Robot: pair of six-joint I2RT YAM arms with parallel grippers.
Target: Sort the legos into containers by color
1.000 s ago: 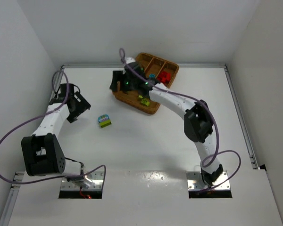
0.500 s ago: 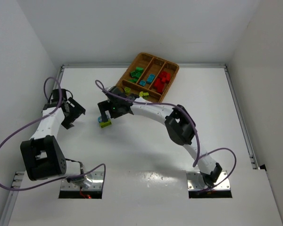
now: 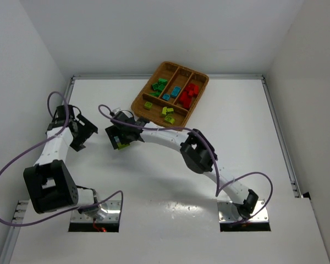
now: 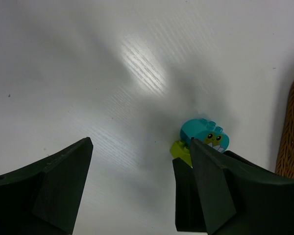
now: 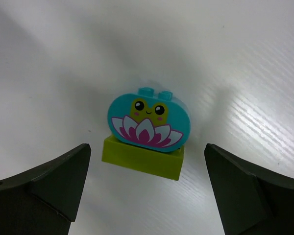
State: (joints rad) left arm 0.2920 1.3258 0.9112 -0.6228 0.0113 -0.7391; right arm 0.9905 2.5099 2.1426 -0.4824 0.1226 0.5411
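Left wrist: left gripper (image 4: 139, 142) finger (image 4: 210, 186) partly covers stacked legos (image 4: 206, 136) near tray (image 4: 290, 137).

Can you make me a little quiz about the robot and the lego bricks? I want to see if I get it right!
1. Fill the gap: in the wicker tray, the compartment between the green bricks and the red bricks holds ___ bricks.
2. True or false: the frog brick sits on top of a lime brick.
3. Where is the frog brick? A: inside the tray. B: on the white table, the right arm's jaws open on either side. C: lifted high in the air.
Key: 1 blue; 2 true; 3 B.
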